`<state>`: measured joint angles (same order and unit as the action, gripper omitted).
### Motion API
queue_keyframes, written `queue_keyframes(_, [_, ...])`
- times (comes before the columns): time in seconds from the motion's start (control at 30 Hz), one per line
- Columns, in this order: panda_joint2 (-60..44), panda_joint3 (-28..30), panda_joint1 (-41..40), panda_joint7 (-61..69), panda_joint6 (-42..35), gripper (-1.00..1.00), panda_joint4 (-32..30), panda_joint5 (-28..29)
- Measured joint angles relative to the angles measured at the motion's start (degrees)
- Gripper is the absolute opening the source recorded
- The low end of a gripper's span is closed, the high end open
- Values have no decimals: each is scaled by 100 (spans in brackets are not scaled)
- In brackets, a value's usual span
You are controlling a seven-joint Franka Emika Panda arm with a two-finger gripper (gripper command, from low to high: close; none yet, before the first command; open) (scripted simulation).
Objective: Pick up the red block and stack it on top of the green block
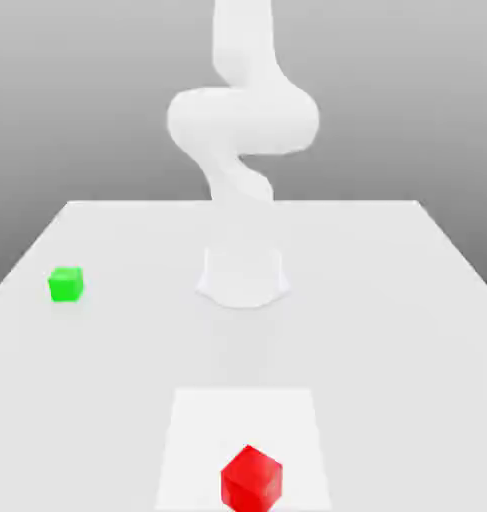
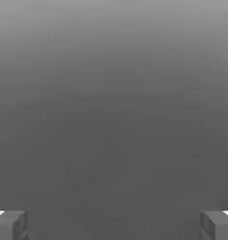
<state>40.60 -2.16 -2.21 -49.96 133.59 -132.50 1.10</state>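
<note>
The red block (image 1: 252,479) is a small glossy cube sitting on the table near the front edge of the exterior view, on a paler square patch (image 1: 197,420). The green block (image 1: 65,284) rests on the table toward the exterior view's left, farther back. They are far apart. In the hand view my gripper (image 2: 114,225) is open, with its two grey fingertips (image 2: 10,225) standing wide apart and nothing between them against a plain grey backdrop. The white arm (image 1: 242,120) rises from its base at the middle of the table.
The arm's round base (image 1: 243,276) stands on the white table (image 1: 407,300) behind the red block and to the right of the green one. The table's back edge runs across the exterior view behind the base.
</note>
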Motion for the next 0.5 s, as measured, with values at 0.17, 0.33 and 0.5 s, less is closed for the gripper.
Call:
queue_keyframes(0.17, [-1076,-405,-406,-868,368,0,-147,260])
queue_keyframes(0.33, [-2123,-703,-708,-1734,723,0,-288,543])
queue_keyframes(0.5, [-3167,-842,-859,-2571,1079,0,-430,792])
